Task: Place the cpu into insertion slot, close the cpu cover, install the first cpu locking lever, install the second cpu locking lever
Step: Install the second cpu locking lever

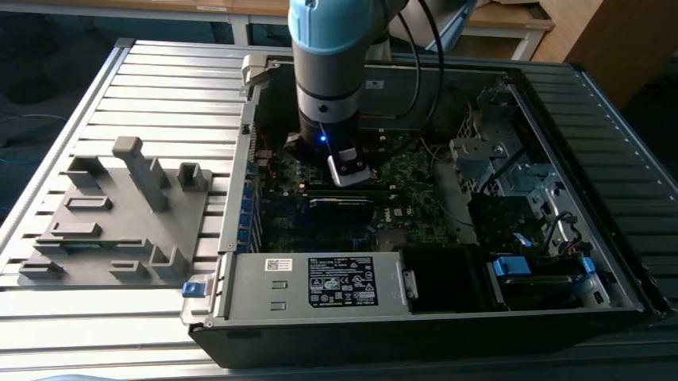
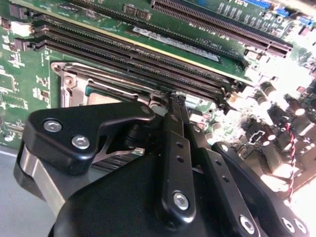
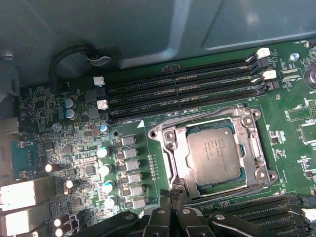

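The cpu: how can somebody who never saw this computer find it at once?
Look inside the open computer case at the green circuit board. Beside the long black memory slots sits a square silvery frame, the cpu cover. The cpu is the flat dull-grey metal square in its window, the one plain plate among small components.

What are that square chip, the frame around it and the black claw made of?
The cpu looks topped in dull brushed metal, grey and softly reflective. The cpu cover seems to be shiny stamped steel, glinting at its edges. The claw appears to be matte black metal or hard plastic, joined by silvery screws.
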You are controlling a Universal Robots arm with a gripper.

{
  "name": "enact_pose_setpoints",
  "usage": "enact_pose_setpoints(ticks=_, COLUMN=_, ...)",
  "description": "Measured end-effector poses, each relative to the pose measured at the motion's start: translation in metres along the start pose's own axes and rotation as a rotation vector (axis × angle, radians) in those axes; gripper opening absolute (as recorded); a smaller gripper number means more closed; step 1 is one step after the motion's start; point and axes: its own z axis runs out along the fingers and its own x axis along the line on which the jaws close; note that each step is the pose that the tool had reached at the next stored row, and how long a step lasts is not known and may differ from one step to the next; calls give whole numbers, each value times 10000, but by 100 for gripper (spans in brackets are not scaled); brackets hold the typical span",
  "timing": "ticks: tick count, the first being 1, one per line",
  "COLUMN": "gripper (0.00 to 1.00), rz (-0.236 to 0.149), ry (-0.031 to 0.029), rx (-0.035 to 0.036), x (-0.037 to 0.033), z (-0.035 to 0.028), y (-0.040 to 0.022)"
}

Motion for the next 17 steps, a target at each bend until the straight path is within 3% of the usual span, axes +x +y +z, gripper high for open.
enact_pose_setpoints(ticks=6, gripper=11, rz=0, ry=-2, rx=-7, x=1, z=-4, y=1)
enact_pose_setpoints(ticks=12, gripper=11, rz=1, ry=-1, rx=-2, x=0, z=-102, y=15)
enact_pose_setpoints(ticks=17, gripper=11, rz=0, ry=-1, rx=-3, x=0, z=-108, y=17)
